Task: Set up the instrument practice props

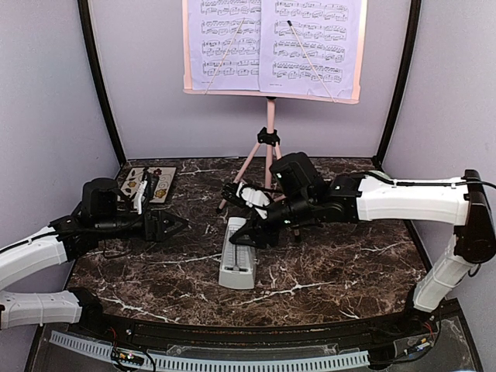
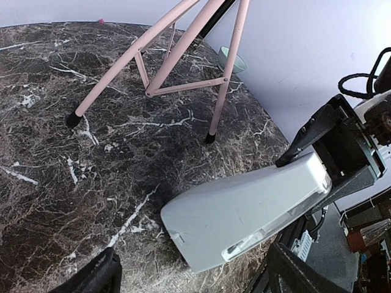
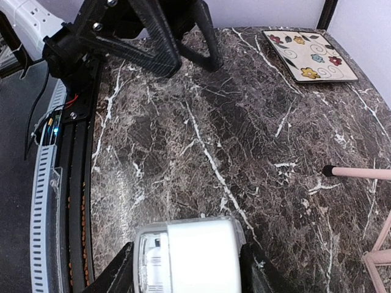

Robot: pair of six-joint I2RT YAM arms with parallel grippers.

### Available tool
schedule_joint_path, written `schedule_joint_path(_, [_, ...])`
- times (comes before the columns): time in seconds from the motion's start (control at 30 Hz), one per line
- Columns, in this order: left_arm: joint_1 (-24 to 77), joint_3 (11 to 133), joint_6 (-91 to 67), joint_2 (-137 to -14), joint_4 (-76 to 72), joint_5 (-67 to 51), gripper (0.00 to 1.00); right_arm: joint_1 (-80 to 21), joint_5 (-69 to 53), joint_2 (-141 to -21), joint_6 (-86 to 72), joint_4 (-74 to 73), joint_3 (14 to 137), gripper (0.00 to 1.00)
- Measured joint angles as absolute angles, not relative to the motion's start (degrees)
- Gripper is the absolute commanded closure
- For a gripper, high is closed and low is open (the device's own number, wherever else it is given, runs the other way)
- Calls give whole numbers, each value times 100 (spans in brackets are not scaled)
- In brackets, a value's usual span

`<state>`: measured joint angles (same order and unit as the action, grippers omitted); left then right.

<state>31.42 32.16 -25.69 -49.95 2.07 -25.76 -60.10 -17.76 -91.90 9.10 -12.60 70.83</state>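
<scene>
The pink music stand [image 1: 270, 132] stands at the back on tripod legs, with two sheet-music pages [image 1: 225, 43] [image 1: 314, 43] on its desk. The white metronome [image 1: 239, 260] is tilted at mid-table, its wide end down on the marble. My right gripper [image 1: 252, 232] is shut on its narrow top; in the right wrist view my right gripper [image 3: 186, 274] has a finger on each side of the metronome [image 3: 189, 256]. My left gripper [image 1: 174, 226] is open and empty, left of the metronome. In the left wrist view my left gripper [image 2: 195, 268] faces the metronome [image 2: 244, 213] and the stand legs [image 2: 177, 55].
A floral square tile [image 1: 151, 184] lies at the back left and also shows in the right wrist view [image 3: 308, 55]. A small pale green bowl [image 2: 232, 59] sits behind the stand legs. One stand foot [image 3: 330, 171] is near the right wrist. Purple walls enclose the marble table [image 1: 333, 263].
</scene>
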Motion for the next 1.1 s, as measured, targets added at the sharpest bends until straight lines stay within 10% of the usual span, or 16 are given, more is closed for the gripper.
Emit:
schedule_joint_path(0.37, [3142,3208,-2571,-5328,-110,-2482,16,-6023,-1811,-9072,1559,-3028,7553,75])
schedule_joint_path(1.1, [3142,3210,-2545,-5323,-250,-2484,15,-6394,-1330,-9286,1621,-4412,8501,14])
